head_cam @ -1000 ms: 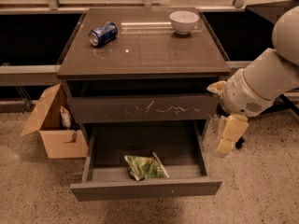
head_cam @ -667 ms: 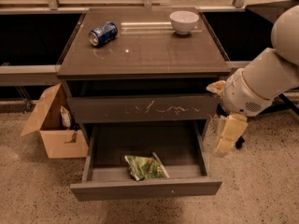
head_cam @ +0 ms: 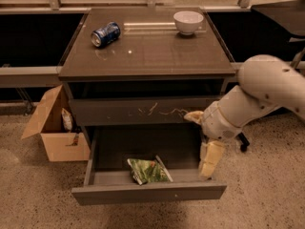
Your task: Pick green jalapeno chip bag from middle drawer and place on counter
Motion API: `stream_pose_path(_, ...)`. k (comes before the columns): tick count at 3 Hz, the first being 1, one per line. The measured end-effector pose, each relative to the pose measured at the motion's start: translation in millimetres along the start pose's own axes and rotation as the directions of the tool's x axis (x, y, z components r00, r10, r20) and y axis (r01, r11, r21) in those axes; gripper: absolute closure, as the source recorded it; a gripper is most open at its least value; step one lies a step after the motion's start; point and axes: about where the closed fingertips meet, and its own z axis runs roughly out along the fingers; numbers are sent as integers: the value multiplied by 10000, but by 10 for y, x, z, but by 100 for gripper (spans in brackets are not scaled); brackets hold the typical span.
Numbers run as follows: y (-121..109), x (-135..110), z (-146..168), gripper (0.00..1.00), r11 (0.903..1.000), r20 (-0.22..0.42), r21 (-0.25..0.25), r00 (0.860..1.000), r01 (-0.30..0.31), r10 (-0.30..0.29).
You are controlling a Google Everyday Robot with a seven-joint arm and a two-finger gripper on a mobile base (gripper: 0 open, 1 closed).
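Observation:
The green jalapeno chip bag lies flat near the front of the open middle drawer, a little right of its centre. The drawer is pulled out below the closed drawer front with white scratch marks. My gripper hangs pointing down over the drawer's right side, to the right of the bag and apart from it. The counter is the cabinet's glossy top.
A blue soda can lies on its side at the counter's back left. A white bowl stands at the back right. An open cardboard box sits on the floor left of the cabinet. My arm's white housing is at the right.
My arm has swung left and down. The gripper has moved from beside the cabinet's right side to over the drawer's right part. The bag has not moved.

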Motion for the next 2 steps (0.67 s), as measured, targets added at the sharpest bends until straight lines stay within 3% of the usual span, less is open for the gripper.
stream_pose_path(1,2,60,578,0,9963,536,-783,9981,342,-300)
stream_pose_path(2,-71,121,1089,0,9913,758,-1227,9964,470,-379)
